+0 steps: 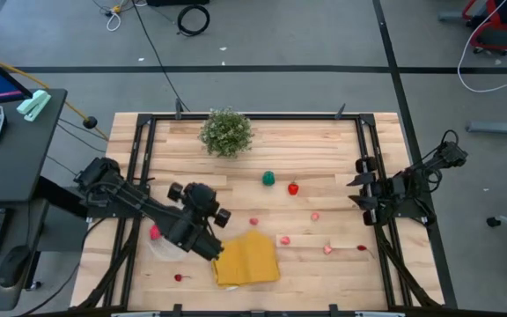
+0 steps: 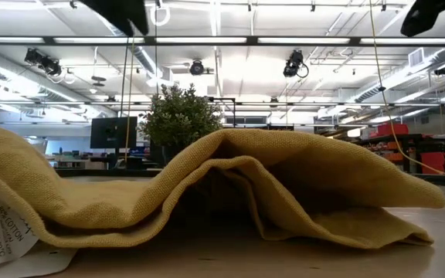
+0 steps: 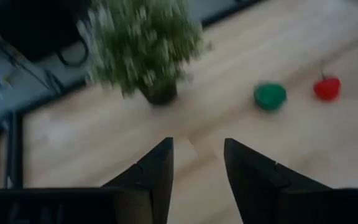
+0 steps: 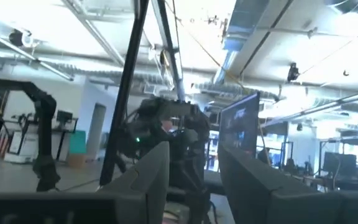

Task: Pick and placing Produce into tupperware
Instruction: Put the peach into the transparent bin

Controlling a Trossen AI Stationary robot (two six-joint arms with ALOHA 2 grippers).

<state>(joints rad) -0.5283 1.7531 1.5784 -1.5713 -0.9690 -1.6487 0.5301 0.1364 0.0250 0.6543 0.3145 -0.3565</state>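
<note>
Your tabletop (image 1: 324,273) stays mostly bare between the arms. The yellow cloth (image 1: 246,259) lies near the front edge, the potted plant (image 1: 227,132) by the back edge. The tupperware (image 1: 160,246) sits near the left edge, partly under the left arm, a red piece (image 1: 155,232) showing in it. Your left claw (image 1: 220,216) hangs above the wood beside the cloth, fingers spread and empty; the right claw (image 1: 356,190) waits at the right edge, fingers parted. Loose produce: green piece (image 1: 269,179), red piece (image 1: 293,187), pink pieces (image 1: 315,215) scattered between.
</note>
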